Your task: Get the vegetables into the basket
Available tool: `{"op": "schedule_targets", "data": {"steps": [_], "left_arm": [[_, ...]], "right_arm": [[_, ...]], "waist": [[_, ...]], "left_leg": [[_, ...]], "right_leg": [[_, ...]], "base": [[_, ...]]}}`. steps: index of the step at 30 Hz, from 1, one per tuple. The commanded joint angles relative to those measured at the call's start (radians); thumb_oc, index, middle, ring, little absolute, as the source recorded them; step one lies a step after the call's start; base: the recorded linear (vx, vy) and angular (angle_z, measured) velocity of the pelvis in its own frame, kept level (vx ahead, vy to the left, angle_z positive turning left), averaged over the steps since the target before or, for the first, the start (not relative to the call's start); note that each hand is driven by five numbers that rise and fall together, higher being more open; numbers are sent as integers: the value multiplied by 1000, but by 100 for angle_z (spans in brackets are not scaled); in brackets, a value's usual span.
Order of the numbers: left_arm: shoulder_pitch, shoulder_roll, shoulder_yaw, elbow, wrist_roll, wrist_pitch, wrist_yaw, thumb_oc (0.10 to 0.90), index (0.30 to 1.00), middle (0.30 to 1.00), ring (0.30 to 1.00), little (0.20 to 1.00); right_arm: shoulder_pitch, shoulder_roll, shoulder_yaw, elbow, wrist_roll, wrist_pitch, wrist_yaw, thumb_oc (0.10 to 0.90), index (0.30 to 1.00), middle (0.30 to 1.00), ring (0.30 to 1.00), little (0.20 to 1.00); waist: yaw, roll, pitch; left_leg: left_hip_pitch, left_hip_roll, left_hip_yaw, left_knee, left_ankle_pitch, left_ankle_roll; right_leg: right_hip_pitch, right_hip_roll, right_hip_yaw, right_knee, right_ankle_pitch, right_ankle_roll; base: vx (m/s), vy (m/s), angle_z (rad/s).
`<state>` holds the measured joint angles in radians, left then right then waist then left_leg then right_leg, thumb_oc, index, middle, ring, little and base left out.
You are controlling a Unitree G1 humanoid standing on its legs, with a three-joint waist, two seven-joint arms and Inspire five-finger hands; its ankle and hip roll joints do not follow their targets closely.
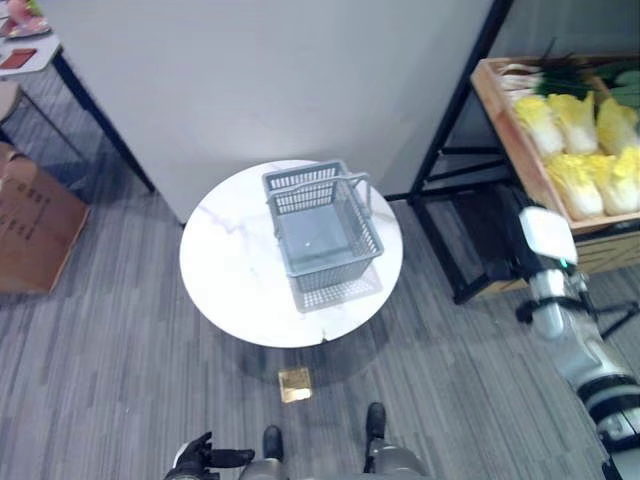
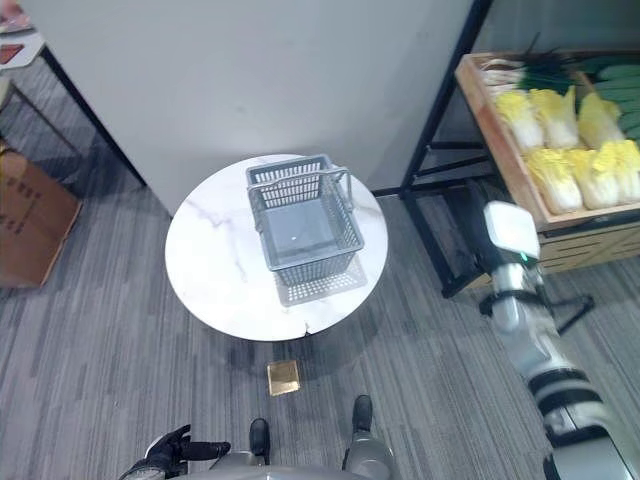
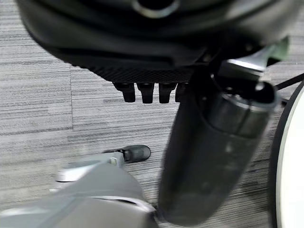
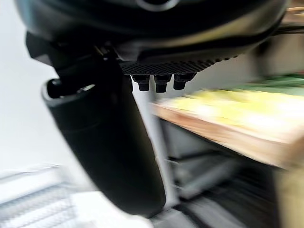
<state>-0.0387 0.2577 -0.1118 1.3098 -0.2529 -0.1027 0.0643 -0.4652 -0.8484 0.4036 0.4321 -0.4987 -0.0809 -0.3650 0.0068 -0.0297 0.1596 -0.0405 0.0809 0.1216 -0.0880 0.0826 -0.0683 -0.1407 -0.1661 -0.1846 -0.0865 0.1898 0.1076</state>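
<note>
Right now the grey plastic basket stands upright on the round white marble worktop, a little toward the wall side, its handle raised over the open top and nothing inside it. The vegetables are well apart from it, off to the robot's right: yellow-green napa cabbages lie side by side in a wooden crate on a black metal rack, with long green vegetables behind them at the back of the crate. The right hand is raised between the worktop and the rack, near the front of the crate but touching nothing; in its wrist view the thumb stands straight out, the tips of the fingers hang in a loose row and nothing is held. The left hand hangs low by the robot's side over the grey striped floor, also slack, its fingers relaxed and holding nothing. A small brass plate sits in the floor just in front of the worktop. To the left stands a brown cardboard box, and beyond it the corner of another table with a red item on it.
</note>
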Motion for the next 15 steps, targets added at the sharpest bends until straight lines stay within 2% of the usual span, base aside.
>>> {"op": "schedule_targets", "data": {"steps": [1, 3, 4, 5, 6, 7, 8, 9, 10, 11, 12, 14, 15], "left_arm": [[-21, 44, -40, 47, 25, 7, 2, 900, 1000, 1000, 1000, 1000], [-20, 46, -44, 46, 18, 5, 2, 900, 1000, 1000, 1000, 1000], [-368, 228, -112, 123, 12, 79, -5, 900, 1000, 1000, 1000, 1000], [-380, 230, -113, 130, 12, 78, -8, 900, 1000, 1000, 1000, 1000], [-260, 167, -89, 117, -14, 31, 14, 900, 1000, 1000, 1000, 1000], [-143, 82, -103, 59, -13, 15, 0, 900, 1000, 1000, 1000, 1000], [-96, 64, -99, 77, 31, 11, 43, 900, 1000, 1000, 1000, 1000], [-119, 62, -108, 88, 31, 14, 79, 900, 1000, 1000, 1000, 1000], [-98, 63, -117, 86, 16, -1, 42, 900, 1000, 1000, 1000, 1000], [-113, 49, -123, 82, -1, 0, 99, 900, 1000, 1000, 1000, 1000], [-89, 37, -123, 85, -15, -8, 82, 900, 1000, 1000, 1000, 1000], [-76, 27, -158, 50, -12, -24, 124, 900, 1000, 1000, 1000, 1000], [-70, 29, -167, 54, -14, -34, 98, 900, 1000, 1000, 1000, 1000]], "right_arm": [[-258, -4, 119, -92, -7, -59, 37, 900, 1000, 1000, 1000, 1000], [-309, 2, 160, -63, 6, -60, 47, 900, 1000, 1000, 1000, 1000], [-427, 64, 272, -32, 53, -63, 105, 900, 1000, 1000, 1000, 1000], [-434, 64, 270, -28, 54, -64, 105, 900, 1000, 1000, 1000, 1000], [-485, 85, 309, -42, 66, -62, 101, 900, 1000, 1000, 1000, 1000], [-522, 101, 300, -30, 85, -67, 98, 900, 1000, 1000, 1000, 1000], [-529, 103, 298, 18, 96, -69, 82, 900, 1000, 1000, 1000, 1000], [-595, 136, 341, 70, 106, -59, 72, 900, 1000, 1000, 1000, 1000], [-729, 141, 385, 121, 109, -35, 80, 900, 1000, 1000, 1000, 1000], [-703, 146, 390, 119, 112, -40, 59, 900, 1000, 1000, 1000, 1000], [-750, 141, 401, 174, 101, -20, 47, 900, 1000, 1000, 1000, 1000], [-755, 143, 397, 186, 97, -29, 15, 900, 1000, 1000, 1000, 1000], [-801, 147, 381, 223, 99, -13, 4, 900, 1000, 1000, 1000, 1000]], "waist": [[65, -23, 48], [71, -22, 52], [37, -24, 30], [39, -27, 37], [34, -35, 41], [62, -39, 43], [79, -46, 51], [85, -57, 62], [111, -54, 78], [108, -57, 81], [118, -56, 85], [129, -45, 98], [137, -43, 102]], "left_leg": [[-44, 27, -30, 1, -11, -25], [-55, 26, -36, 1, -6, -27], [-56, 34, -22, 1, -6, -36], [-57, 33, -22, 1, -4, -36], [-53, 39, -9, 1, -12, -36], [-66, 38, -21, 1, -8, -34], [-79, 38, -33, 1, -1, -37], [-98, 38, -40, 1, 7, -39], [-124, 38, -50, 1, 16, -42], [-135, 37, -57, 1, 22, -41], [-144, 36, -61, 1, 25, -42], [-159, 33, -73, 1, 31, -41], [-167, 32, -78, 1, 33, -42]], "right_leg": [[41, -83, 11, 27, -1, 104], [36, -84, 7, 26, 1, 103], [29, -78, 15, 22, 1, 105], [27, -79, 16, 23, 2, 105], [23, -77, 27, 22, 3, 103], [16, -76, 19, 17, 6, 99], [12, -75, 12, 17, 4, 96], [-2, -73, 10, 21, 6, 95], [-19, -72, 7, 21, 11, 93], [-26, -71, 5, 20, 14, 93], [-27, -71, -1, 16, 16, 92], [-31, -72, -9, 14, 18, 92], [-33, -72, -13, 11, 19, 92]], "base": [[-47, -22, 15], [-2, -4, 11], [55, 23, 19], [55, 67, 23], [-29, 19, 12], [-40, -19, -26], [-82, -102, -24], [-103, -103, -18], [-93, -79, 24], [-48, -54, 18], [-5, -37, 22], [10, -17, 34], [12, -8, 28]]}}
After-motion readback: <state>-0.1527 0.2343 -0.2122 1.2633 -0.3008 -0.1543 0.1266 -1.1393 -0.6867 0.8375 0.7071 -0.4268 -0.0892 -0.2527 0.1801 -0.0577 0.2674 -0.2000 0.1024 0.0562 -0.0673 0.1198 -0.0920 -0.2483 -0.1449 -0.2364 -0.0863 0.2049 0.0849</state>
